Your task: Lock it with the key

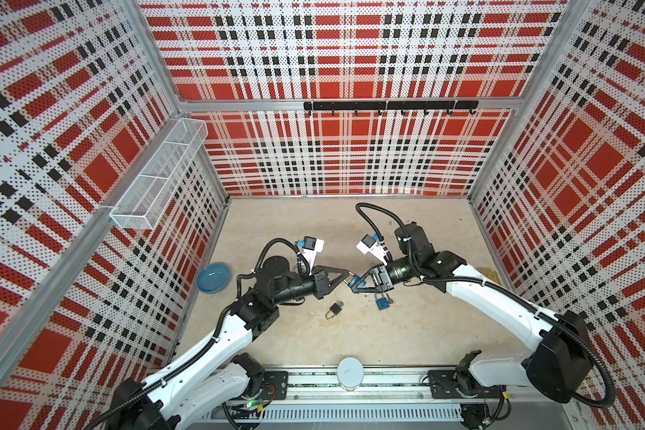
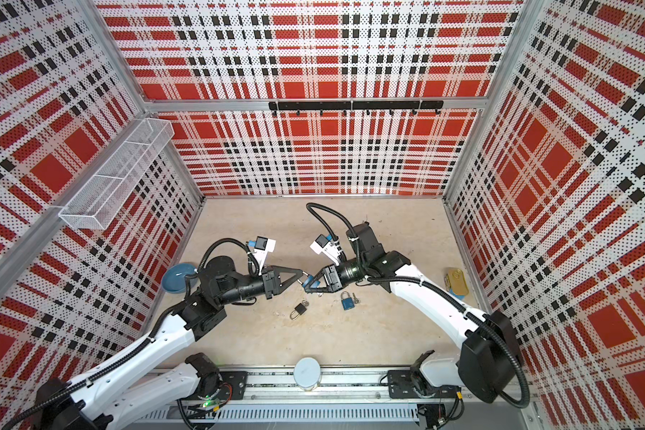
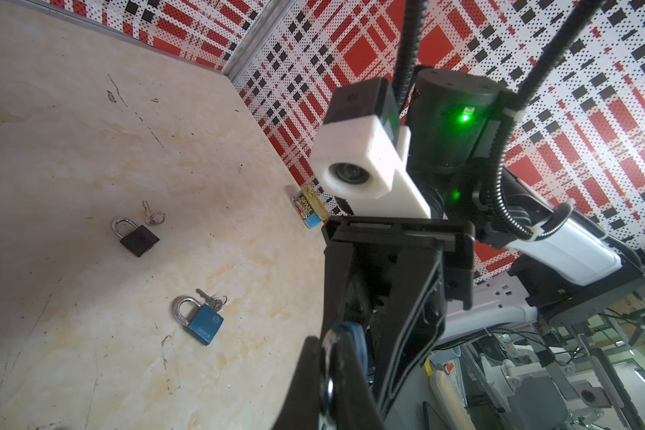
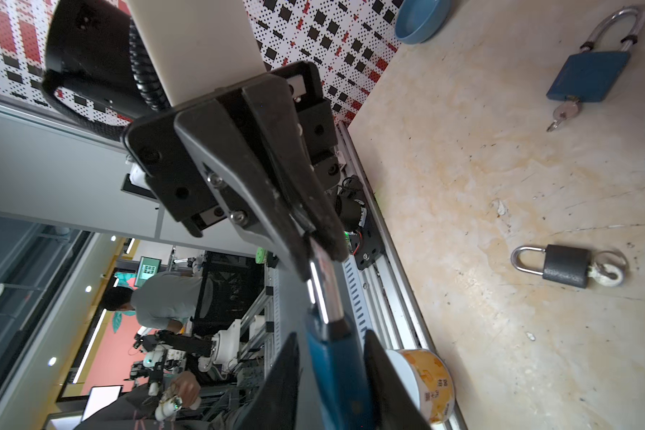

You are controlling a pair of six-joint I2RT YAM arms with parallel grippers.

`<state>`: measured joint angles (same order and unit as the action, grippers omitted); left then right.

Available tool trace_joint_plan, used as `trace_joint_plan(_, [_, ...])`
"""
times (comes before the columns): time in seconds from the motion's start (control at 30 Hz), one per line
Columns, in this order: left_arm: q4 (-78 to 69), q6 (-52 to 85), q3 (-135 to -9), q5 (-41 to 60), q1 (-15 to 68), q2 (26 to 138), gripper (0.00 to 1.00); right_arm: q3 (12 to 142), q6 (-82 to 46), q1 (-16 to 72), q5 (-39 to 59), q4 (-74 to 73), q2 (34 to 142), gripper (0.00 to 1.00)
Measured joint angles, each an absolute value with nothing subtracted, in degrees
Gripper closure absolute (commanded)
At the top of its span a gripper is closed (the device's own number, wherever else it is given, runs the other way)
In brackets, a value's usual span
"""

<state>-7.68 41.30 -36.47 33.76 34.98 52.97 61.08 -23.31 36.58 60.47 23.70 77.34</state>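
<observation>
We see two robot arms meeting tip to tip above the middle of a beige table. Between them is a raised blue padlock, held clear of the table in both top views. The left gripper is pinched together on its silver shackle. The right gripper has its jaws parted on either side of the blue body; we cannot tell whether they press on it.

On the table, just beside the right gripper, a second blue padlock lies flat with a key loose beside its shackle. A black padlock lies flat near it, toward the left arm, with a key ring just beside its body.

A blue bowl sits at the table's left edge, well apart from the locks. A Spam tin sits at the right edge. A white tub stands at the near edge between the two arm bases.
</observation>
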Motion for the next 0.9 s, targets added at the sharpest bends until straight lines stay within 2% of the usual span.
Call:
trace_joint_plan(0.17, [-6.74,40.84,-37.15,35.55,32.58,53.34,1.0,60.6,-23.79,36.56,59.75,20.4,77.25,0.58])
trace_joint_plan(0.5, [-4.27,40.42,-38.7,38.09,29.28,53.47,1.0,54.92,-26.44,34.59,59.88,13.87,74.22,0.58])
trace_joint_plan(0.67, [-4.21,40.47,-38.74,38.41,28.42,53.45,1.0,52.95,-28.03,33.85,60.2,11.16,73.54,0.63])
trace_joint_plan(0.9, [-4.25,40.84,-38.94,39.03,28.25,53.39,1.0,52.34,-29.61,33.39,60.45,8.73,73.54,0.83])
